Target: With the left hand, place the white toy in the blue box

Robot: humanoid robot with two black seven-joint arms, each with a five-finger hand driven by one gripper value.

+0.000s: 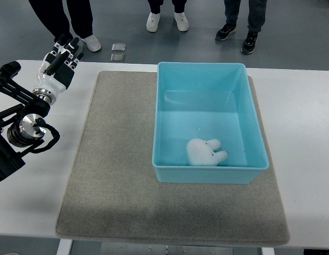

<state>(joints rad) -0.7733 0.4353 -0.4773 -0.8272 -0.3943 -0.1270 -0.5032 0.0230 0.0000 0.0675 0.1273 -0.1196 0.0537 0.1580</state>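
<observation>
- We see the toy (204, 152) lying inside the box (209, 69), near its front wall.
- The left hand (61, 65), well left of the box, is released and holds nothing; its arm is cut off at the frame edge.
- People beyond the surface (302, 106) show only as legs.

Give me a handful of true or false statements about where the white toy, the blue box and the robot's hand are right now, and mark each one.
1. The white toy lies inside the blue box. True.
2. The left hand grips the toy. False: it is open, away from the box, over the table's far left.
3. The box sits on a grey mat. True.
4. The toy lies at the box's far wall. False: it lies by the near wall.
5. The right hand hovers above the box. False: no right hand shows.
</observation>
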